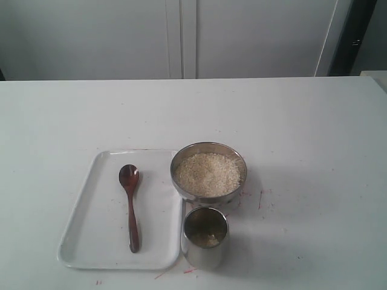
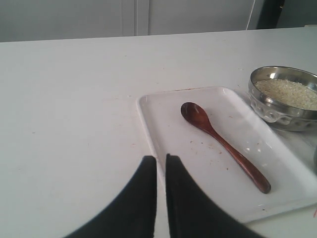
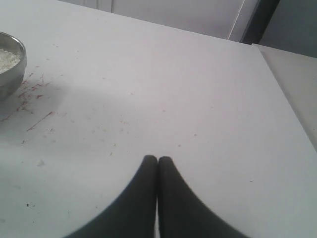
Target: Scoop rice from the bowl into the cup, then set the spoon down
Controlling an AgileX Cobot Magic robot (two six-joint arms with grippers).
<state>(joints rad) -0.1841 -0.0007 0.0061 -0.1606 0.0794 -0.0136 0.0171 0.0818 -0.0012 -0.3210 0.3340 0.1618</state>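
The wooden spoon [image 1: 130, 205] lies flat on a white tray [image 1: 91, 241], head toward the far side. To its right stands the steel bowl [image 1: 205, 196], heaped with rice [image 1: 208, 174]. The steel cup [image 1: 205, 255] stands in front of the bowl, a little rice at its bottom. Neither gripper shows in the exterior view. In the left wrist view my left gripper [image 2: 161, 157] hovers by the tray's [image 2: 163, 114] left edge, short of the spoon [image 2: 223, 146], its jaws nearly together and empty. My right gripper [image 3: 158, 158] is shut and empty over bare table, away from the bowl [image 3: 10, 74].
Red scratch marks and a few stray specks dot the white table [image 1: 314, 151] around the bowl and cup. A pale wall with cabinet doors [image 1: 181, 36] runs behind the table's far edge.
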